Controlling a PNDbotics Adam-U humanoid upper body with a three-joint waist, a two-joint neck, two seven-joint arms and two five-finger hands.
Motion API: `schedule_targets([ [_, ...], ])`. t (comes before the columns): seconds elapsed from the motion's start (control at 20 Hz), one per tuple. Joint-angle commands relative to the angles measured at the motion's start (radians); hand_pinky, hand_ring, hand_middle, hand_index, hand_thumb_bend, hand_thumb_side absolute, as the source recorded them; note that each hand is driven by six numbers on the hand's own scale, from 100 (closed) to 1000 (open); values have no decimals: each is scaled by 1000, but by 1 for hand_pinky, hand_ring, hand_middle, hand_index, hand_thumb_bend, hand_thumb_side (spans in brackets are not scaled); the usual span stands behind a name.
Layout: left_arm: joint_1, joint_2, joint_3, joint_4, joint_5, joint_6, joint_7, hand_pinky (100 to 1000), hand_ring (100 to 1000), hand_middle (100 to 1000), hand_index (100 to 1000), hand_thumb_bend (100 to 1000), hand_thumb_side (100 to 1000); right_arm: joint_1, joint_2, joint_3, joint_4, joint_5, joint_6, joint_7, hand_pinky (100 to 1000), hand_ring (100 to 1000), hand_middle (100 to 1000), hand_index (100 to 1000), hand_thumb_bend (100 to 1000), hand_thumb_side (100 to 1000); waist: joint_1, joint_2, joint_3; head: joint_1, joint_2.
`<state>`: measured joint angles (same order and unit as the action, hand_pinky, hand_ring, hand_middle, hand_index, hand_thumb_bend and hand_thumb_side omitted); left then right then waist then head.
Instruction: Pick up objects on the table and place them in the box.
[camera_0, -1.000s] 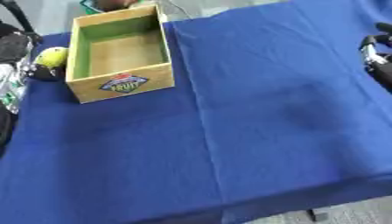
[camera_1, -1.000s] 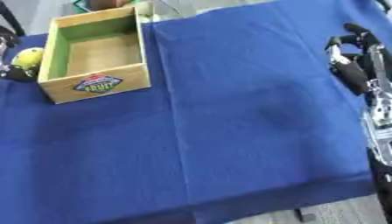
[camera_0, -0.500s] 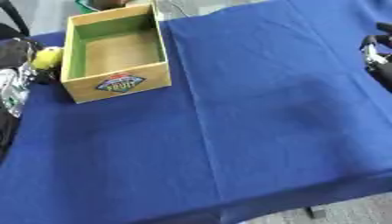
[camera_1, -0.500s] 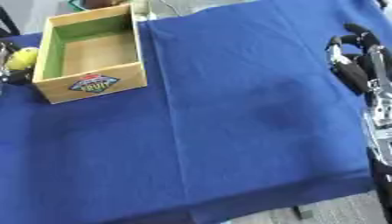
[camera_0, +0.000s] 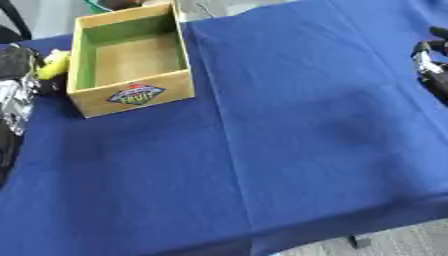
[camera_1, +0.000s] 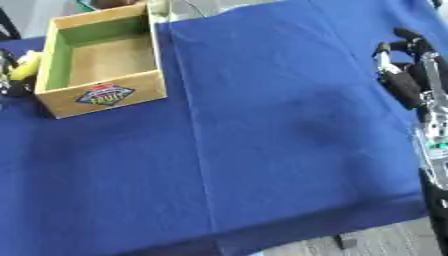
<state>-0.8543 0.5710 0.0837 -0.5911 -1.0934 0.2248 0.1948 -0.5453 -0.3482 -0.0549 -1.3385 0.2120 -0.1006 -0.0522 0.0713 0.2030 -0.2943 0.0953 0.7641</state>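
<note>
A wooden box with a green inner wall and a fruit label stands open and empty at the far left of the blue cloth. Just left of it is a small yellow object, level with the box's rim. My left hand is against it, dark fingers curled under and around it. My right hand hangs at the right edge of the table with relaxed fingers, holding nothing.
A blue cloth covers the table, with its front edge at the lower right and grey floor beyond. Something green shows behind the box at the far edge.
The whole picture has shifted slightly. My left hand has closed in on the yellow object beside the box. The right hand has stayed still.
</note>
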Motion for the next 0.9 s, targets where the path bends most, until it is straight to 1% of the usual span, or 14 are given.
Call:
schedule_targets([
  [0.05, -9, 29, 12, -16, -1, 23, 42, 258, 312, 298, 392, 187, 100, -15, -15, -5, -13, -3, -2, 0, 743, 919, 682, 915, 100, 550, -6, -15, 4, 4, -5],
  [0.15, -10, 35, 15, -31, 6, 30, 82, 239, 302, 272, 359, 191, 100, -15, -15, -5, -15, -3, -2, 0, 743, 919, 682, 915, 100, 551, -5, -15, 8, 4, -7],
  [0.3, -10, 48, 13, -56, 20, 25, 117, 240, 301, 264, 349, 197, 100, -13, -16, -7, -17, -1, -2, -1, 743, 919, 682, 915, 100, 551, -3, -18, 14, 2, -8],
  [0.35, -11, 54, 11, -67, 24, 19, 119, 241, 300, 264, 348, 100, 100, -12, -16, -8, -18, 0, -2, -2, 743, 919, 682, 915, 100, 552, -3, -20, 16, 1, -9],
  [0.4, -12, 59, 10, -79, 28, 14, 117, 241, 300, 264, 348, 199, 100, -10, -16, -8, -19, 1, -1, -3, 743, 919, 682, 915, 100, 551, -2, -21, 17, 0, -9],
  [0.5, -18, 73, 2, -108, 39, -8, 90, 259, 310, 277, 360, 216, 100, -7, -17, -9, -20, 2, -1, -3, 743, 919, 682, 915, 100, 551, -1, -25, 21, -2, -10],
  [0.65, -29, 83, -7, -164, 61, -41, 47, 254, 308, 274, 354, 237, 100, -4, -16, -10, -23, 4, -1, -4, 743, 919, 682, 915, 100, 551, 1, -31, 25, -4, -11],
  [0.9, -49, 70, -50, -276, 109, -114, -21, 254, 308, 273, 352, 254, 100, -3, -12, -10, -26, 7, -1, -4, 743, 918, 682, 915, 100, 551, -1, -37, 29, -6, -11],
])
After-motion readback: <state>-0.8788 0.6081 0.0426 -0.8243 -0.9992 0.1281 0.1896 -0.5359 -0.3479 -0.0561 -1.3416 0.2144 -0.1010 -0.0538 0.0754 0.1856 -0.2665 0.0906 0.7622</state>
